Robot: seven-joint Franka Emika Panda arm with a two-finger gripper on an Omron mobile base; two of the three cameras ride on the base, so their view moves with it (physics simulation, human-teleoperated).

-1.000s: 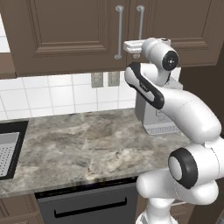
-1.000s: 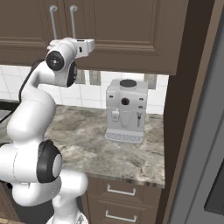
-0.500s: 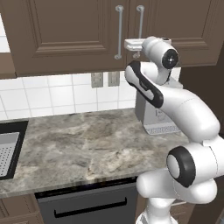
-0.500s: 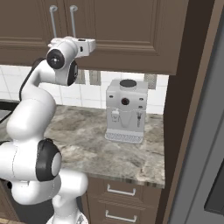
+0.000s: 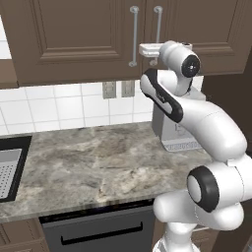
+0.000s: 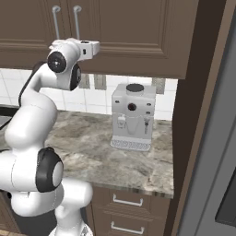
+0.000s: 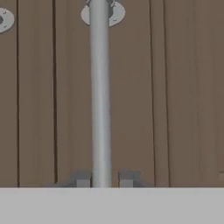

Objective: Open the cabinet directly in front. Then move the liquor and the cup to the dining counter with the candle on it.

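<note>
Nothing much has shifted in the arm's pose since the earlier frames; from both base views I see the hand parked at the same height against the cabinet (image 5: 83, 39), and the scene around it sits just as it did. What looks new to me is at the fingertips: in the hand view the gripper (image 7: 101, 178) has its two tips drawn in close on either side of the handle (image 7: 99, 92), the left tip touching the bar and the right one just beside it with a thin gap showing. So I read the jaws as narrow and closing round that bar, though I cannot tell whether the pinch is fully seated yet.

From the left base view the hand meets the right door's handle (image 5: 157, 34) near its lower end, with the other door's handle (image 5: 133, 37) just beside it. Both doors are shut flat, so the liquor and cup, which I judge to be behind them, are hidden from me. A coffee machine (image 6: 132, 117) stands on the counter (image 5: 88, 162) below and right of the hand.

My judgement is that the opening step is just getting under way: once the grip is firm, the next move calls for pulling back along the door's swing, keeping clear of that machine
</note>
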